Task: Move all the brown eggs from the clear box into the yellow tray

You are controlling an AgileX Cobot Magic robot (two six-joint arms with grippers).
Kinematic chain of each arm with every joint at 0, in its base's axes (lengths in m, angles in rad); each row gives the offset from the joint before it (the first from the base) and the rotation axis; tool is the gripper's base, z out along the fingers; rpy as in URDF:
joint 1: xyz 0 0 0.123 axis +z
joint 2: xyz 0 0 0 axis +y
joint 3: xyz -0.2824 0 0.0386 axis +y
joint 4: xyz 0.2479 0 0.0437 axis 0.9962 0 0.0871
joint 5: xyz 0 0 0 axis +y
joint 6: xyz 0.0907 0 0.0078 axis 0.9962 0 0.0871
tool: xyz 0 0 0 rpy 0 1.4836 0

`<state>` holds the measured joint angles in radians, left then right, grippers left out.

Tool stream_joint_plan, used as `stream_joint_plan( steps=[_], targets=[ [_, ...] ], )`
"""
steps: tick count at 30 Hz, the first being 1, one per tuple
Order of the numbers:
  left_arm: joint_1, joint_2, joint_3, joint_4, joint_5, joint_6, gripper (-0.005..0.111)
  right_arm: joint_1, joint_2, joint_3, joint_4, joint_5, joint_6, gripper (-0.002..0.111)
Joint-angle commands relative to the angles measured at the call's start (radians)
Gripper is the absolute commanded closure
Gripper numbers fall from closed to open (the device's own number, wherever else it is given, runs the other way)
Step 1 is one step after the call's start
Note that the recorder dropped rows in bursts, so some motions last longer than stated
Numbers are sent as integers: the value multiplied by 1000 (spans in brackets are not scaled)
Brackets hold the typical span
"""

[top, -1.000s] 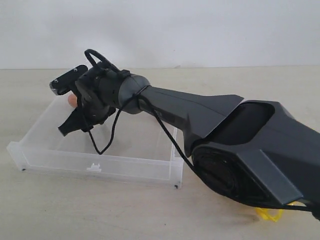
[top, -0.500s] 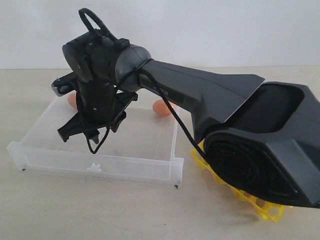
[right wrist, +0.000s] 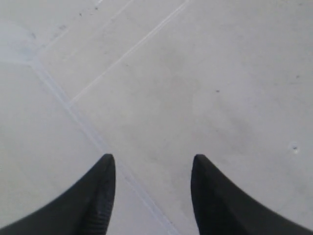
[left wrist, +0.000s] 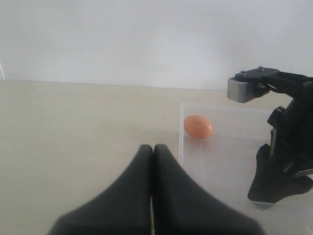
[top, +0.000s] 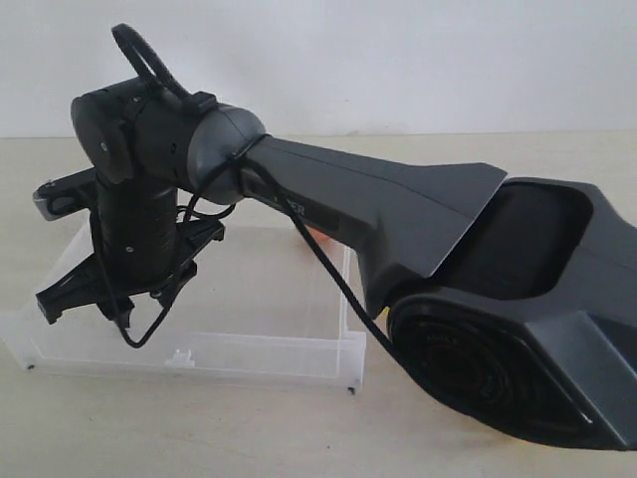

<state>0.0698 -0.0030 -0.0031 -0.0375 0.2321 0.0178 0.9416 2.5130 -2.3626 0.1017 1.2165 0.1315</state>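
Brown egg (left wrist: 198, 127) lying inside clear box (top: 261, 345), near corner. Egg sliver (top: 317, 236) peeks past arm (top: 378, 199) at box's 1 o'clock, exterior view. Right gripper (right wrist: 152, 157) pointing down over box's 9 o'clock half, fingers spread, nothing between, bare box floor below. Left gripper (left wrist: 152, 149) outside box over table (left wrist: 73, 127), fingers pressed together, empty.

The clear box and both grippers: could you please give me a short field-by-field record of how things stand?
right gripper: open, nothing between its fingers, above the clear box
left gripper: shut, empty, over the table beside the box
brown egg: one in view, lying in the box near a corner, not gripped
yellow tray: mostly hidden behind the arm, right of the box
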Motion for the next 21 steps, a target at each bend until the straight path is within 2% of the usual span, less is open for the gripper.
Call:
stream_joint_plan(
  steps=[1, 10, 21],
  targets=[
    [1, 3, 3, 2, 0, 2, 111, 21, -26, 1, 44, 5, -9, 61],
    [1, 3, 3, 2, 0, 2, 111, 45, -49, 6, 61, 5, -28, 61],
    [1, 3, 3, 2, 0, 2, 111, 56, -93, 127, 51, 5, -119, 61]
  ],
)
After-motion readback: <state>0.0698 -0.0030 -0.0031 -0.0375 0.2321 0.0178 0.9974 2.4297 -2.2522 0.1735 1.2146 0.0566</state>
